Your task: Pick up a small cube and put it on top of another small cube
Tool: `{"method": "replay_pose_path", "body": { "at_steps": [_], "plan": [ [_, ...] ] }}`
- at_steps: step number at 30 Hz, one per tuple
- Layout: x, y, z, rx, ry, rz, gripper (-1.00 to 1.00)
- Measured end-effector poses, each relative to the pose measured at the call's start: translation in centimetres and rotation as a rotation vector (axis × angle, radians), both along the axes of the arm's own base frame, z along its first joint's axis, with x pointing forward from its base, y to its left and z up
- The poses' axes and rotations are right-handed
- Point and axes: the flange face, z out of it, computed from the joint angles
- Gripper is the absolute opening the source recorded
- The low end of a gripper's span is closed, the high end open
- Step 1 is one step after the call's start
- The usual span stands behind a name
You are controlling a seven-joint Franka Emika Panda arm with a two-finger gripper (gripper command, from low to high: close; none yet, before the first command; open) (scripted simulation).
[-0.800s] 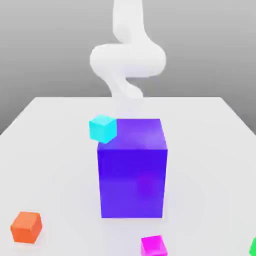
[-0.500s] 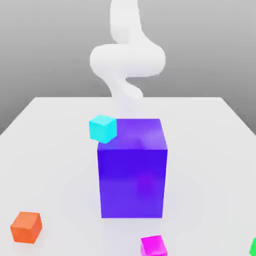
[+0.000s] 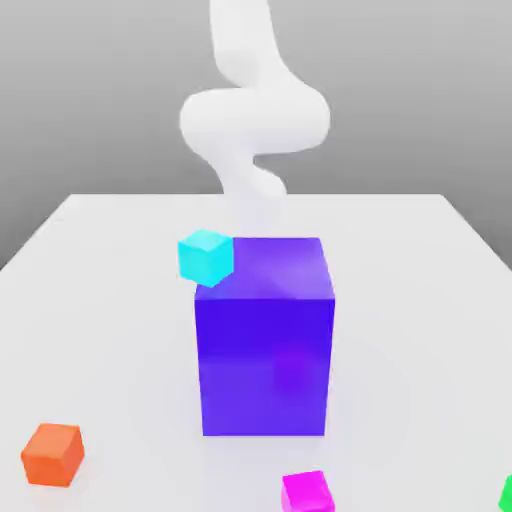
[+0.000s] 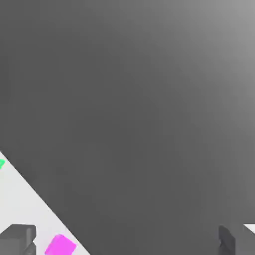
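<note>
Five blocks sit on the white table [image 3: 420, 260]. Largest is the blue-violet block [image 3: 265, 340], mid-table, with the cyan cube [image 3: 206, 257] at its far upper corner on the exterior view's left; whether that cube touches it is hard to tell. The orange cube [image 3: 53, 454] lies near the front edge on the exterior view's left. The pink cube [image 3: 307, 492] rests at the front edge, just in front of the big block, alone with nothing stacked on it. A sliver of a green cube [image 3: 507, 492] shows at the front corner on the exterior view's right. The white arm [image 3: 255, 120] curls behind the big block. In the hand view the gripper [image 4: 127, 241] has its two dark fingers [image 4: 17, 240] spread wide apart, holding nothing, with the pink cube just beside one finger.
</note>
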Motion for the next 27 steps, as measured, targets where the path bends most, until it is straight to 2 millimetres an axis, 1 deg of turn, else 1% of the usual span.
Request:
{"method": "replay_pose_path", "body": {
  "at_steps": [4,7,11,14,17,19,23,27],
  "plan": [
    [2.4,1.6,-4.1,-0.099,0.075,0.102,0.0],
    [4.5,2.3,-7.6,-0.162,0.139,0.178,0.0],
    [7.5,2.3,-12.9,-0.23,0.233,0.279,0.0],
    [9.7,1.5,-17.2,-0.266,0.307,0.355,0.0],
    [11.8,0.2,-21.7,-0.287,0.381,0.431,0.0],
    [13.0,-1.1,-24.8,-0.293,0.429,0.481,0.0],
    [15.3,-5.5,-31.3,-0.278,0.522,0.558,0.0],
    [16.2,-8.8,-37.9,-0.248,0.596,0.672,0.0]
  ]
}}
